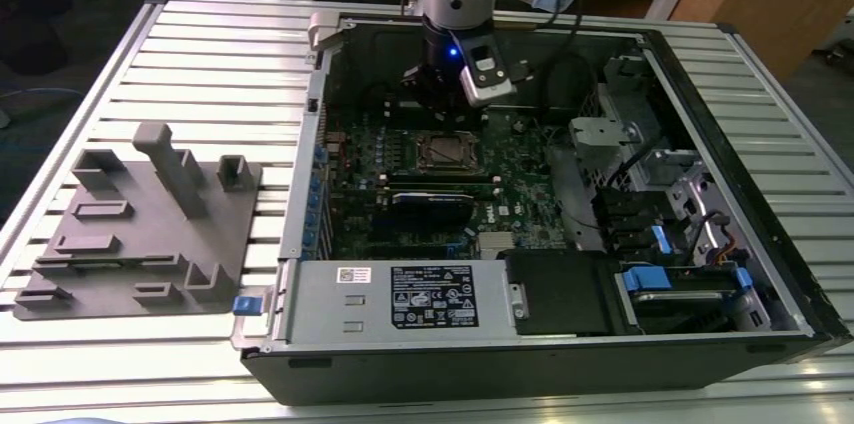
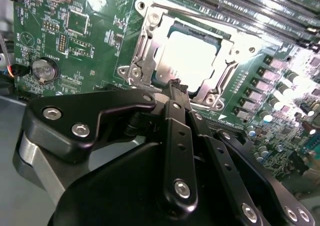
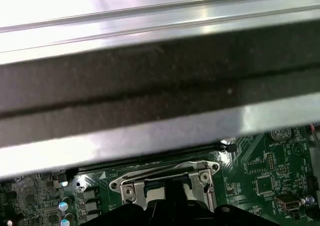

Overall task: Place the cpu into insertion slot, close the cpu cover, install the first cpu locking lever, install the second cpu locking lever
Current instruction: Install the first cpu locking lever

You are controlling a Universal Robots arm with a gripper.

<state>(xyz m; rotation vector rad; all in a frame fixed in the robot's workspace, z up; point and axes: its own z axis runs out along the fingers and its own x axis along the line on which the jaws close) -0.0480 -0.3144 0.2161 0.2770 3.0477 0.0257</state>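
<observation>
Second wrist view: the pincer (image 2: 176, 86) has its black fingers drawn together to a narrow tip, closed on nothing that I can make out, and that tip sits at the near edge of the insertion slot (image 2: 192, 61). The cpu (image 2: 192, 59) already lies flat in the slot, its metal top glaring white under the light. Around it the cpu cover (image 2: 145, 56) looks folded down, its silvery frame bordering the chip on all visible sides, though glare hides the far corner. Whether the locking levers along the frame's sides are latched I cannot tell.

The relation that matters: the socket lies directly ahead of and just beyond the fingertips, with the tip over the frame's near rim rather than over the chip itself.

In the exterior view the arm hangs straight down into the open computer case (image 1: 747, 274), the pincer (image 1: 434, 94) just behind the socket (image 1: 443, 151) on the green motherboard (image 1: 367, 184). The case rests on the slatted tabletop (image 1: 200, 64), with a grey fixture tray (image 1: 134, 234) at the exterior view's left.
</observation>
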